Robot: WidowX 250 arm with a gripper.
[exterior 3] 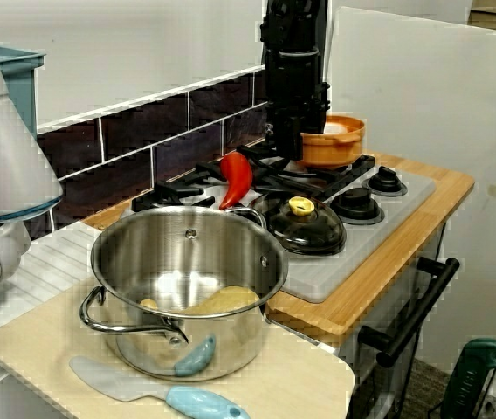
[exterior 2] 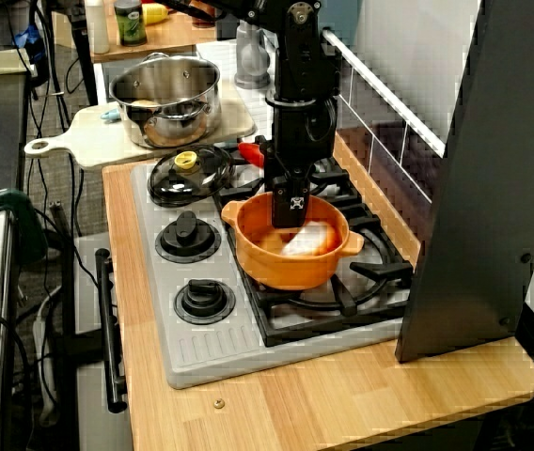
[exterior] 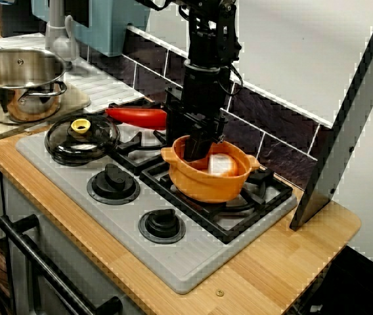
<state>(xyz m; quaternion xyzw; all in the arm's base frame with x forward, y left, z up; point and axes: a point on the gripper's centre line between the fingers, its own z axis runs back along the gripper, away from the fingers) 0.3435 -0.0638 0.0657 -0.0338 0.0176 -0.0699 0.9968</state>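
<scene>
KITCHEN RIG: Your gripper (exterior: 198, 149) hangs inside the orange pot (exterior: 206, 187), which sits on the toy stove's grate (exterior: 265, 190). Its fingertips are sunk below the rim, just beside a pale white item (exterior: 222, 164) lying in the pot. No view lets you tell whether the jaws are parted or clamped, because the pot wall hides them. The hazard is a sideways pull: it could catch the near rim and drag or tip the light pot off its grate, toward the glass lid (exterior: 81, 139) and red pepper (exterior: 137, 117) nearby.
</scene>
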